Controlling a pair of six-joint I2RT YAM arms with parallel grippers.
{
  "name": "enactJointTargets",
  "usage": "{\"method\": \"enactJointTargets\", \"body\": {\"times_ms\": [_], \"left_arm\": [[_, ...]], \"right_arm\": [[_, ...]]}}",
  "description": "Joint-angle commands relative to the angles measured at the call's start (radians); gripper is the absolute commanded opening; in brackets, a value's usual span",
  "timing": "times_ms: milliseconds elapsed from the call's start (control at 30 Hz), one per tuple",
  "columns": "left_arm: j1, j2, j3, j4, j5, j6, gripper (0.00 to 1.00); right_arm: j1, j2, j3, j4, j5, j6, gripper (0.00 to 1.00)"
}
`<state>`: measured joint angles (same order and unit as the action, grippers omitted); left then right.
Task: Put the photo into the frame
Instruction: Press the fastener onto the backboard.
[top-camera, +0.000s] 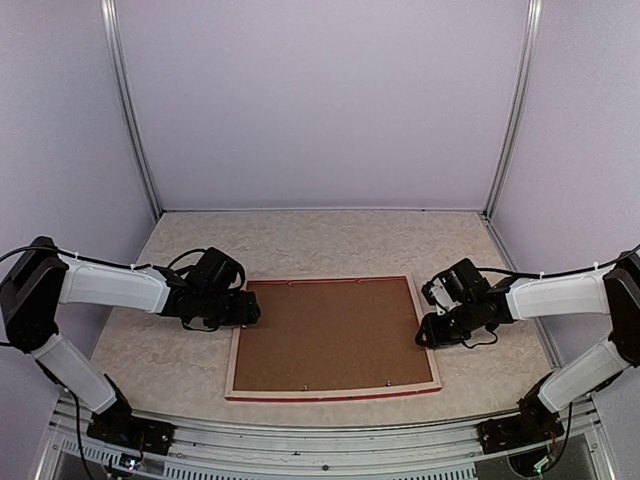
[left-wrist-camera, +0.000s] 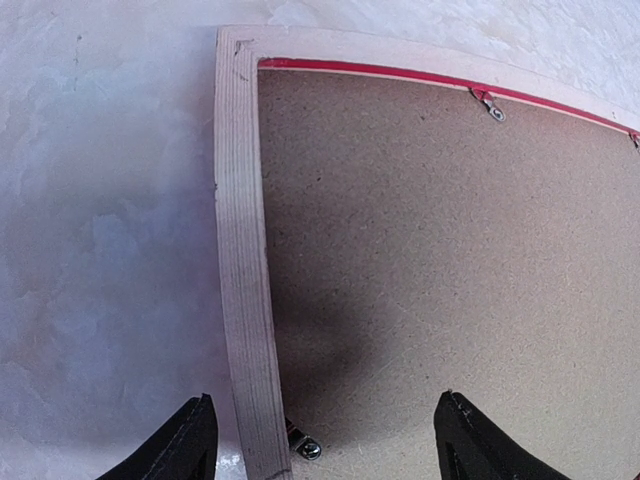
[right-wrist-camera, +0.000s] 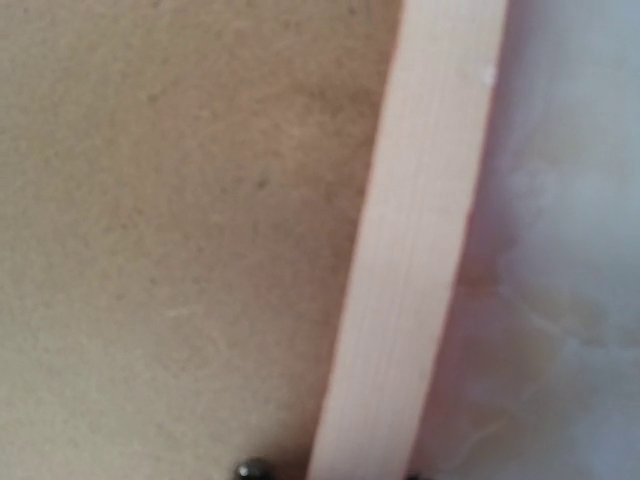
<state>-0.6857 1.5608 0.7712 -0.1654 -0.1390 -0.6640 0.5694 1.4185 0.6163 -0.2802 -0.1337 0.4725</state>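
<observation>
The frame lies back up by the table's front edge, long side left to right (brown board inside), with the left gripper wide open and empty over its left side and the right gripper at its right side, open or shut I can't tell.

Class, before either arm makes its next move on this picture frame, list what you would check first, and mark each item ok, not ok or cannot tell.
1. The frame lies flat, back side up: ok.
2. Opening free for the photo: not ok, the backing board covers it.
3. The left gripper is open, straddling the left rail: ok.
4. The right gripper has a hold on the right rail: cannot tell.
5. The photo is in view: not ok, no view shows it.
</observation>
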Motion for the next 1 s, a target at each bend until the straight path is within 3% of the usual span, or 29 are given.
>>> {"method": "enactJointTargets", "body": {"times_ms": [0,167,500,967], "left_arm": [[0.001,-0.014,-0.005,-0.009,-0.009,0.020,0.74],[0.001,-0.016,-0.005,-0.008,-0.009,0.021,0.74],[0.000,-0.016,0.000,-0.008,-0.007,0.023,0.74],[0.000,-0.015,0.002,-0.012,-0.010,0.023,0.74]], "right_arm": [[-0.006,0.022,-0.020,-0.010,-0.016,-0.036,0.39],[-0.028,-0.009,-0.016,0.000,-0.068,-0.011,0.43],[-0.095,-0.060,-0.036,0.017,-0.131,0.003,0.42],[-0.106,-0.026,-0.045,-0.019,-0.067,-0.024,0.38]]}}
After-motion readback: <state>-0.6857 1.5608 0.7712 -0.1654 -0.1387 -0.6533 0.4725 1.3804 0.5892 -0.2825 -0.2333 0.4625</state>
